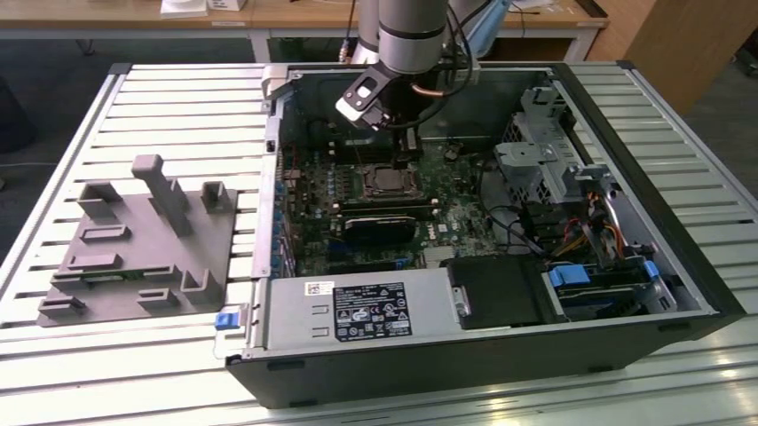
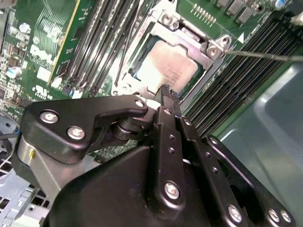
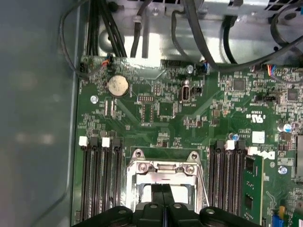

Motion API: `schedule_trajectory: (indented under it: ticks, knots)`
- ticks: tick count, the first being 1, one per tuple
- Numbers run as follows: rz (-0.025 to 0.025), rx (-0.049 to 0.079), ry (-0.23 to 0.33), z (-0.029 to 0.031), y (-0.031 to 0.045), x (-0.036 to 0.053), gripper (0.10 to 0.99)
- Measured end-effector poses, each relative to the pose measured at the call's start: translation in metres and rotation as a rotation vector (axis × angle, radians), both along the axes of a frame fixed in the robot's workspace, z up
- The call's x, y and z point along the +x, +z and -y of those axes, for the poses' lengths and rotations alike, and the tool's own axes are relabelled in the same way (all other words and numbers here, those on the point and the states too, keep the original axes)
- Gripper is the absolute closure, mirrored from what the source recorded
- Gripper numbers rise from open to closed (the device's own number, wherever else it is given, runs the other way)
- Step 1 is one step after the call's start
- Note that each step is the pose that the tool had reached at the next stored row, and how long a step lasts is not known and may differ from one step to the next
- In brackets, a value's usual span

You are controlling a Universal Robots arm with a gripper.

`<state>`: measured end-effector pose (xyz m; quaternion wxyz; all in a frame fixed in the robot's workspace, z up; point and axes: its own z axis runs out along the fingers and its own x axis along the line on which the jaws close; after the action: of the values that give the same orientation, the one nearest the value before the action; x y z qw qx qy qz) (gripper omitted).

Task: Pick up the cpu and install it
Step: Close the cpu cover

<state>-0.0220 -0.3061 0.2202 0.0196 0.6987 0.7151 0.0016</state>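
**Directly above the socket, fingers closed on nothing**

The gripper [image 1: 406,158] is hanging inside the open computer case [image 1: 663,266], far from the grey tray [image 1: 130,240] that is sitting well apart on the exterior view's left. In both wrist views its two fingers are pressing flat against each other, with nothing showing between them, so the hand is clenched and carrying nothing.

The cpu [image 2: 165,66] is lying flat in the socket [image 3: 163,165] on the green board [image 1: 319,204], silver face up, inside the metal frame and between the two banks of dark memory slots [image 2: 94,47]. It looks to be sitting in its place already.

What matters here is that the cpu is lying almost straight beneath the fingertips. In the second wrist view the closed tips are hovering at one edge of its top; whether they are touching it I cannot tell. Being square, the cpu is offering no long side to line up with, only its flat face.
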Motion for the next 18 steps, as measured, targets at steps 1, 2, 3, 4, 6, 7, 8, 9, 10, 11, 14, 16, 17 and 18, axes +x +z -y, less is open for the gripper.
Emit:
schedule_trajectory:
  ticks: [1, 2, 3, 4, 6, 7, 8, 9, 10, 11, 14, 16, 17, 18]
  knots:
    - [-0.0001, 0.0, 0.0, 0.0, -0.0008, -0.0014, 0.98]
    - [-0.0003, 0.0, 0.0, 0.0, -0.0016, -0.0026, 0.98]
    - [-0.0006, 0.0, 0.0, 0.0, -0.0023, -0.0037, 0.98]
    - [-0.0008, 0.0, 0.0, 0.0, -0.003, -0.0048, 0.98]
    - [-0.0012, 0.0, 0.0, 0.0, -0.0044, -0.0067, 0.98]
    - [-0.0015, 0.0, 0.0, 0.0, -0.0052, -0.0076, 0.98]
    - [-0.0017, 0.0, 0.0, 0.0, -0.0059, -0.0085, 0.98]
    - [-0.0019, 0.0, 0.0, 0.0, -0.0067, -0.0095, 0.98]
    - [-0.0021, 0.0, 0.0, 0.0, -0.0074, -0.0105, 0.98]
    - [-0.0022, 0.0, 0.0, 0.0, -0.0079, -0.0117, 0.98]
    - [-0.0024, 0.0, 0.0, 0.0, -0.0092, -0.0152, 0.98]
    - [-0.0024, 0.0, 0.0, 0.0, -0.01, -0.0175, 0.98]
    - [-0.0023, 0.0, 0.0, 0.0, -0.0104, -0.0188, 0.98]
    - [-0.0023, 0.0, 0.0, 0.0, -0.0107, -0.0197, 0.98]
